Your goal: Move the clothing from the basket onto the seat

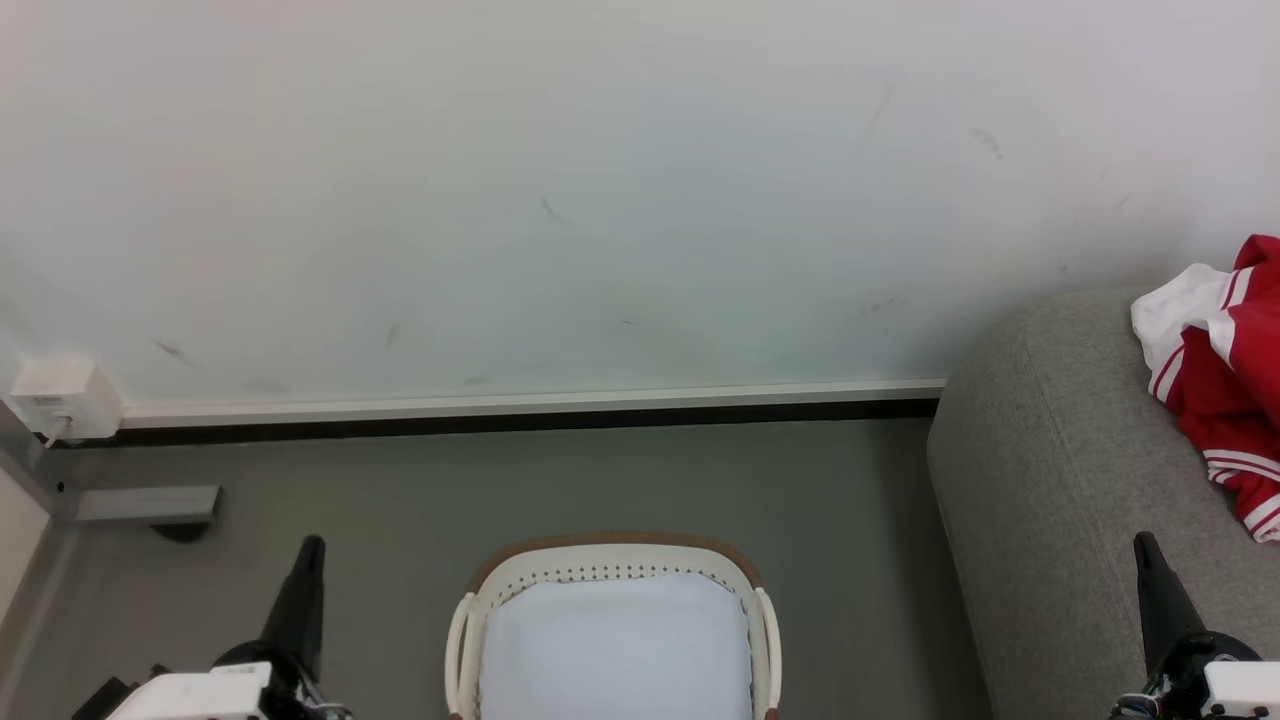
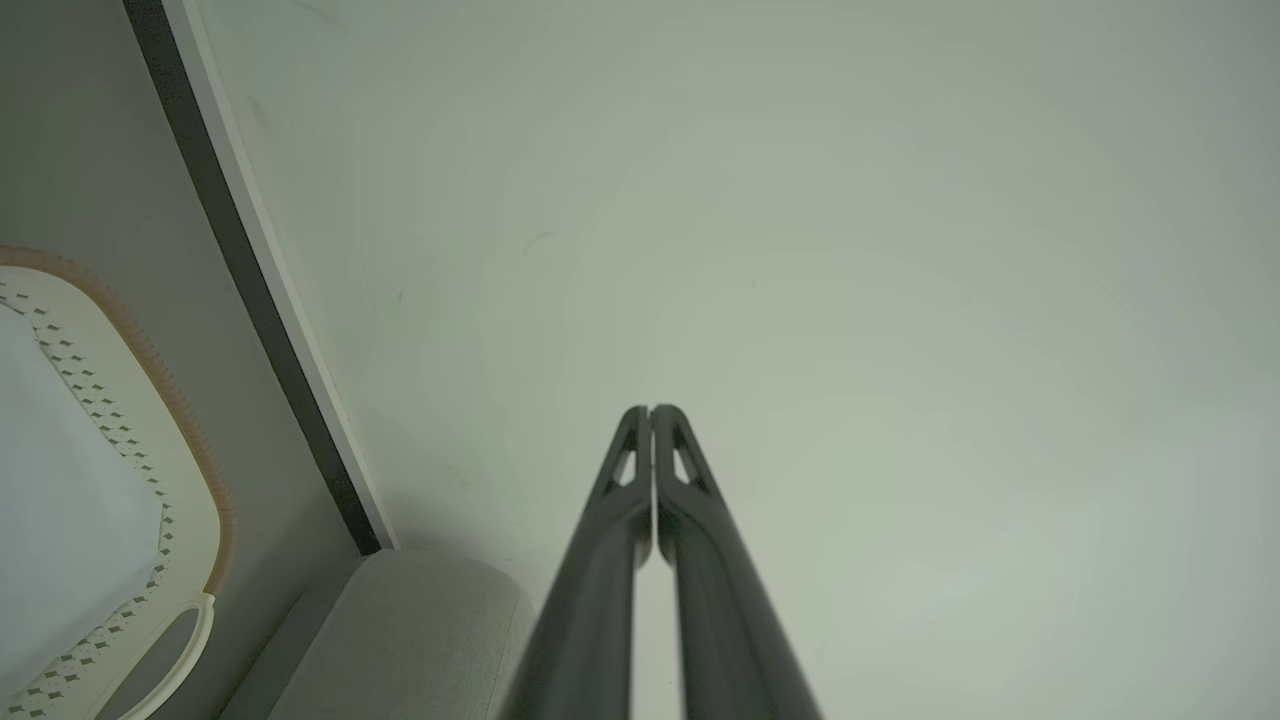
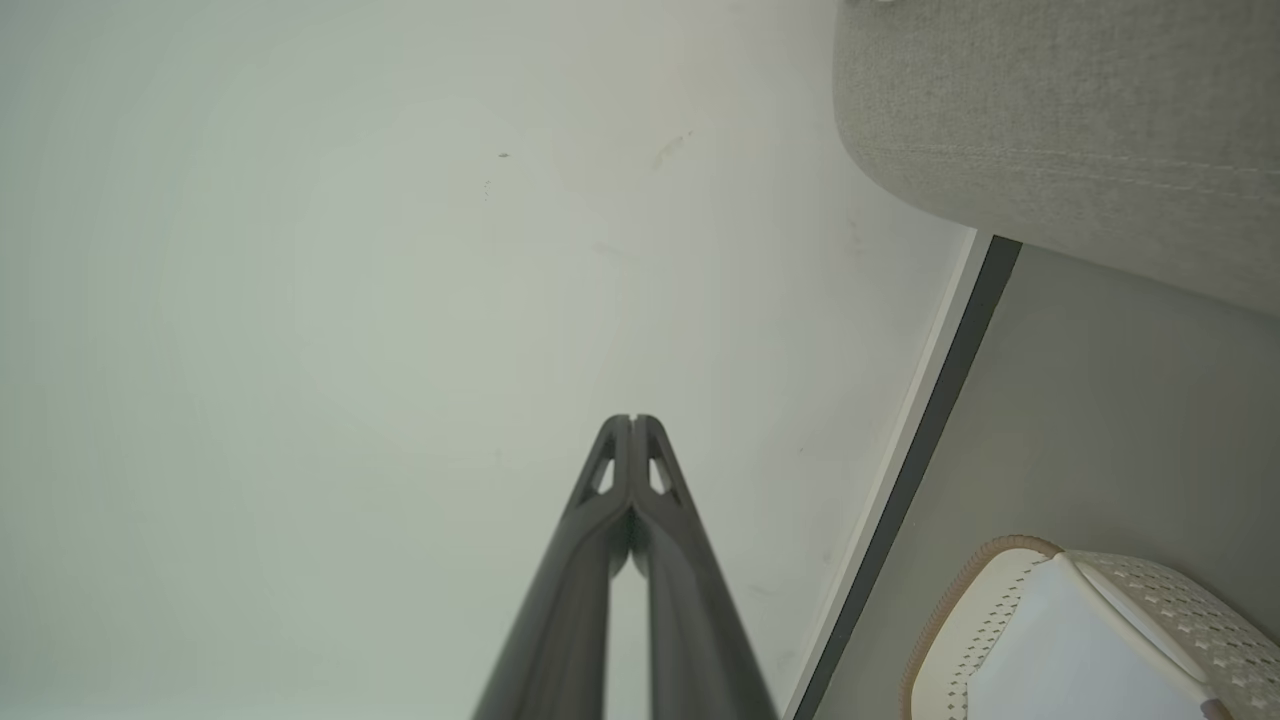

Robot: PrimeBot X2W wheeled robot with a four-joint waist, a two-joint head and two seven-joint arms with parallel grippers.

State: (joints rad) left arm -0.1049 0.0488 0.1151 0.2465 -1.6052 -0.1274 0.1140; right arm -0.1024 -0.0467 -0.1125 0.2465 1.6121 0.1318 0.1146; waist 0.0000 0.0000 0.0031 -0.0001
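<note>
Starting nearest the robot, the left hand (image 1: 312, 548) and the right hand (image 1: 1145, 545) rise from the bottom corners of the head view. Both point up and away toward the wall, and both are empty. Each wrist view shows its own two dark fingers pressed together tip to tip, the left hand (image 2: 651, 410) and the right hand (image 3: 632, 420) alike, with nothing between them. Between the two hands, on the floor (image 1: 400, 480), stands the laundry basket (image 1: 615, 545). Its brown rim curves round the far end and its side handles face left and right. Inside, the visible part is a smooth pale bottom under the perforated wall, with no red cloth. The near end is cut off by the frame, so whether anything lies there cannot be told. The wrist views agree, each catching a bare pale corner of the basket (image 2: 150, 470) (image 3: 1150, 590). To the right of the basket, just beside the right hand, is the rounded end of the grey sofa (image 1: 1050, 450). Farther along its top lies the red and white clothing (image 1: 1230, 400), heaped at the frame's right edge and partly cut off by it. The striped cuffs trail toward the robot. The clothing therefore lies ahead and to the right of the right hand, which is much the nearer of the two; the left hand is well apart from it, across the basket. By this showing the transfer looks done or nearly so. Beyond run the skirting board (image 1: 520, 405) and the scuffed wall (image 1: 600, 200), with a small wall box (image 1: 65, 395) at far left.
</note>
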